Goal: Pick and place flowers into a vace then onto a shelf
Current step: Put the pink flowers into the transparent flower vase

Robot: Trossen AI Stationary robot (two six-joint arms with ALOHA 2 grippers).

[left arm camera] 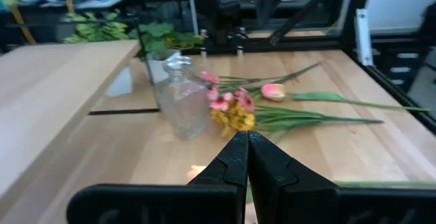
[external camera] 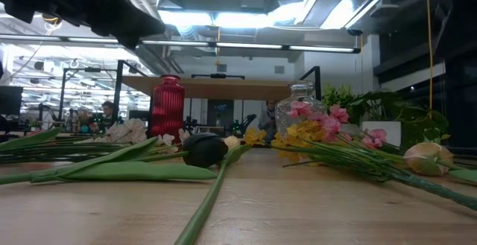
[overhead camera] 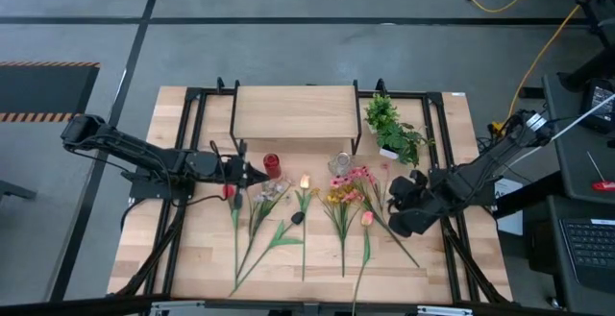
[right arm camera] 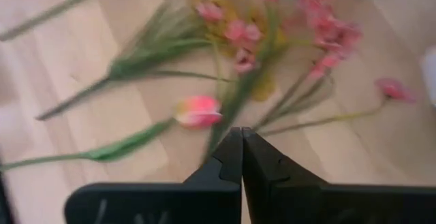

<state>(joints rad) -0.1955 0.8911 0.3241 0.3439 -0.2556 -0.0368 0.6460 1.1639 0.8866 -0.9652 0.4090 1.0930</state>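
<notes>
High view: flowers lie fanned in front of the shelf, within both arms' reach. Left wrist: left gripper pinched together, empty, facing the glass vase. Right wrist: right gripper closed, empty, above a pink tulip

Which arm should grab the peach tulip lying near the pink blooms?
Probably right: the right end effector, shut, hovers beside the peach tulip; the left end effector, also shut, sits across the flowers.

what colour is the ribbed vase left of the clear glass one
Red: the ribbed vase shows best in the low view.
</notes>
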